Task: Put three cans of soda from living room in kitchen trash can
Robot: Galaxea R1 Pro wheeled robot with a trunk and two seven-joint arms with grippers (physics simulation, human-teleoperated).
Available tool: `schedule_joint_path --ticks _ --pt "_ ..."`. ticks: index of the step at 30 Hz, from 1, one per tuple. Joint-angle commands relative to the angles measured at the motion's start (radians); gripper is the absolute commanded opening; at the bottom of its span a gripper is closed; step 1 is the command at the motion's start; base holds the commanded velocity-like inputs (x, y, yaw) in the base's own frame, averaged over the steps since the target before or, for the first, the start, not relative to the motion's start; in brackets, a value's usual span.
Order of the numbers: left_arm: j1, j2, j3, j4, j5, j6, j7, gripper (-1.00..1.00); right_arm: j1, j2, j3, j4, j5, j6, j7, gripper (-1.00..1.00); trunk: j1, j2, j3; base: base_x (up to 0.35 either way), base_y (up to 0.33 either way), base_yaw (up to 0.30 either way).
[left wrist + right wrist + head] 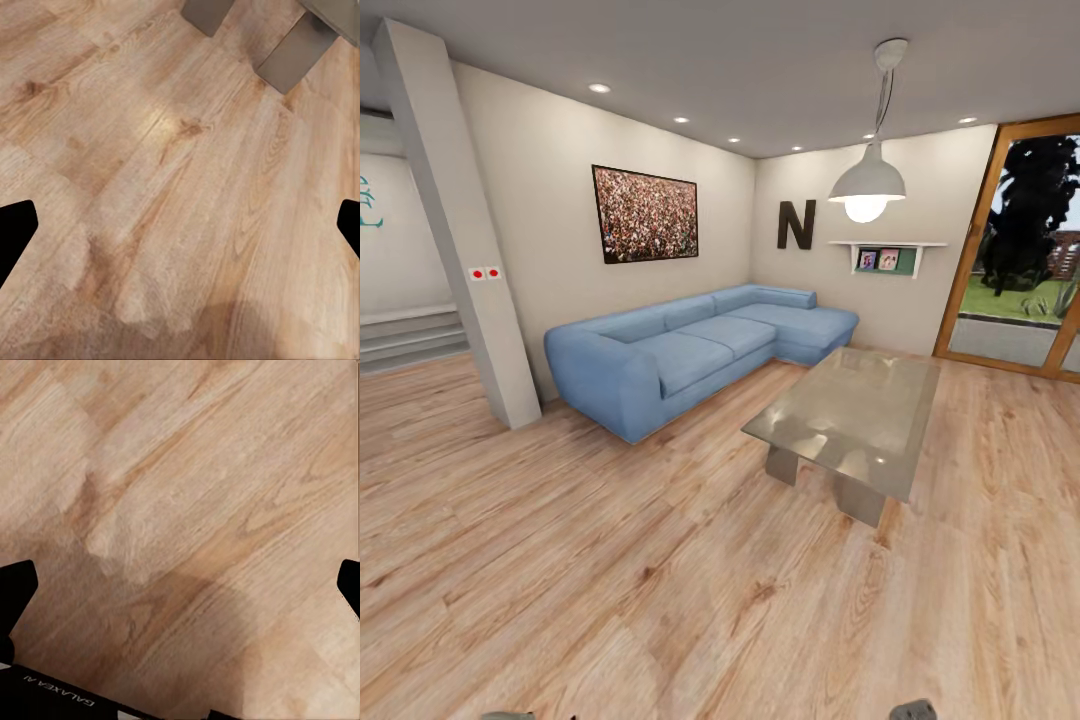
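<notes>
I am in the living room with pale wood plank floor (610, 560). The glass-topped coffee table (855, 415) stands ahead to the right, with nothing on its top. The cans of soda and the tash can are out of view. My left gripper (183, 229) hangs open over bare floor, its black fingertips (16, 232) far apart, and the table's grey legs (294, 54) lie just ahead of it. My right gripper (183, 589) is also open over bare floor, with nothing between its fingers.
A blue corner sofa (690, 350) lines the back wall. A slanted white pillar (460, 230) stands at the left, with steps (410, 340) behind it. A glass door (1020, 260) is at the far right. A pendant lamp (868, 185) hangs over the table.
</notes>
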Motion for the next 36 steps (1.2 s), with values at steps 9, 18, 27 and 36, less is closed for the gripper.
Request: schedule_joint_path --ticks 9,18,27,36 --pt "0.000 0.008 0.015 0.006 0.002 0.002 -0.018 1.00 0.000 -0.007 -0.041 -0.006 0.003 -0.054 0.021 1.00 0.000 0.000 0.000 0.000 0.000 0.000" --pt "0.000 0.009 0.015 0.006 0.002 0.002 -0.019 1.00 0.000 -0.007 -0.044 -0.006 0.003 -0.056 0.023 1.00 0.000 0.000 0.000 -0.076 0.000 0.000" --pt "0.000 0.009 0.015 0.006 0.002 0.002 -0.019 1.00 0.000 -0.007 -0.044 -0.006 0.003 -0.055 0.023 1.00 0.000 0.000 0.000 -0.281 0.000 0.000" --pt "0.000 0.009 0.015 0.007 0.002 0.002 -0.019 1.00 0.000 -0.007 -0.044 -0.006 0.003 -0.054 0.023 1.00 0.000 0.000 0.000 -0.062 0.000 0.000"
